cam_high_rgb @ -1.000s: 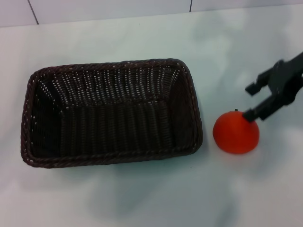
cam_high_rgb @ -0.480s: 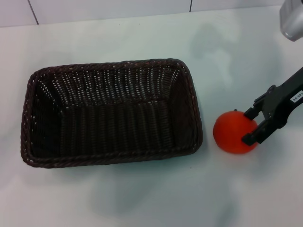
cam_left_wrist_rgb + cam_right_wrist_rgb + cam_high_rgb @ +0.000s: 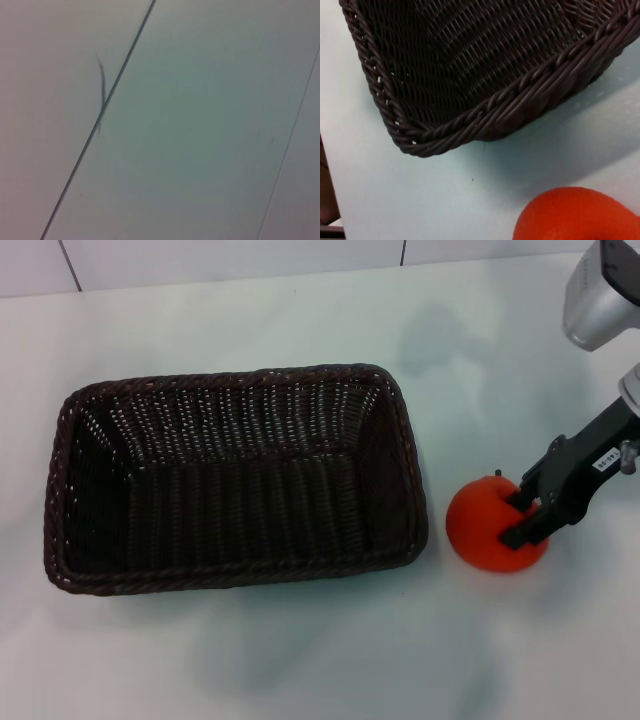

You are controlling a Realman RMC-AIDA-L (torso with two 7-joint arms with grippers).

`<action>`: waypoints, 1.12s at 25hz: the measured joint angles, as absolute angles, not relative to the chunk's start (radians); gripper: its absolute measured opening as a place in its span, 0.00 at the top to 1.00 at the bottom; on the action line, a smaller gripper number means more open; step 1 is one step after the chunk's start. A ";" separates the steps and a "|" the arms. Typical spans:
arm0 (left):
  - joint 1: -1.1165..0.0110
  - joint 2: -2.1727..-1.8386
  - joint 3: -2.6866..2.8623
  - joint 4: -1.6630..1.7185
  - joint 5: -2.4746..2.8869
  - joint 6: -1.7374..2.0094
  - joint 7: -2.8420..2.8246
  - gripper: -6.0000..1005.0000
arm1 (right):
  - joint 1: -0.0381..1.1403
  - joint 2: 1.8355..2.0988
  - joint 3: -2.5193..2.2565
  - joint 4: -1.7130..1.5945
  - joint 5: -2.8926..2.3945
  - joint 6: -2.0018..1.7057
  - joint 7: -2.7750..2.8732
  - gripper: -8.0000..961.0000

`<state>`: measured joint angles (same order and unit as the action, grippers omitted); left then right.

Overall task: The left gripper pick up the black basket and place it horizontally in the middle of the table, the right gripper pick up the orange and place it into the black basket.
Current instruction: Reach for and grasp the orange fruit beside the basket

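One black basket (image 3: 235, 478), lengthwise left-right.

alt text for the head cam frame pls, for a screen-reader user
The right gripper reaches in from the robot's right with its jaws set around the orange, which sits on the table. Just to the orange's left, apart from it, the black basket lies lengthwise and empty. The left gripper is out of view.
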<state>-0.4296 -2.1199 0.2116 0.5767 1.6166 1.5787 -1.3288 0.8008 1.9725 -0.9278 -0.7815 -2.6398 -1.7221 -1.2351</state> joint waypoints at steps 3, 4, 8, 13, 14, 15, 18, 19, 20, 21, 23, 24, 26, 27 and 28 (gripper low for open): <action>-0.431 -2.117 0.212 0.577 1.617 1.581 -1.329 0.12 | 0.801 1.975 -0.928 -0.781 -2.640 -1.718 -1.236 0.37; -0.431 -2.117 0.212 0.577 1.617 1.581 -1.329 0.12 | 0.801 1.975 -0.928 -0.781 -2.639 -1.718 -1.236 0.42; -0.434 -2.115 0.212 0.577 1.617 1.582 -1.330 0.12 | 0.797 1.975 -0.927 -0.781 -2.636 -1.710 -1.237 0.60; -0.437 -2.113 0.212 0.577 1.617 1.583 -1.330 0.12 | 0.795 1.976 -0.925 -0.786 -2.635 -1.701 -1.238 0.76; -0.438 -2.113 0.212 0.577 1.617 1.583 -1.330 0.12 | 0.795 1.976 -0.924 -0.787 -2.635 -1.701 -1.238 0.79; -0.439 -2.112 0.212 0.577 1.617 1.583 -1.330 0.12 | 0.795 1.976 -0.923 -0.788 -2.635 -1.700 -1.238 0.80; -0.442 -2.106 0.209 0.577 1.617 1.583 -1.337 0.12 | 0.797 1.972 -0.922 -0.789 -2.634 -1.699 -1.239 0.83; -0.442 -2.106 0.208 0.577 1.617 1.583 -1.339 0.12 | 0.798 1.970 -0.921 -0.789 -2.634 -1.699 -1.239 0.84; -0.442 -2.103 0.206 0.579 1.617 1.584 -1.346 0.12 | 0.798 1.966 -0.916 -0.791 -2.634 -1.699 -1.240 0.85; -0.443 -2.102 0.205 0.580 1.617 1.584 -1.350 0.12 | 0.798 1.962 -0.908 -0.793 -2.633 -1.699 -1.242 0.85; -0.443 -2.101 0.203 0.581 1.617 1.584 -1.354 0.12 | 0.795 1.960 -0.882 -0.799 -2.633 -1.700 -1.253 0.86; -0.443 -2.101 0.203 0.582 1.617 1.584 -1.354 0.12 | 0.794 1.958 -0.865 -0.801 -2.633 -1.700 -1.261 0.86; -0.443 -2.101 0.203 0.582 1.617 1.584 -1.355 0.12 | 0.793 1.954 -0.828 -0.802 -2.633 -1.703 -1.277 0.87; -0.443 -2.101 0.203 0.582 1.617 1.583 -1.354 0.12 | 0.792 1.951 -0.810 -0.802 -2.633 -1.703 -1.282 0.88; -0.443 -2.102 0.202 0.582 1.617 1.583 -1.355 0.12 | 0.791 1.947 -0.784 -0.803 -2.633 -1.703 -1.290 0.88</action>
<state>-0.4434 -2.1015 0.2024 0.5824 1.6167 1.5831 -1.3546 0.7913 1.9468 -0.7836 -0.8026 -2.6327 -1.7029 -1.2902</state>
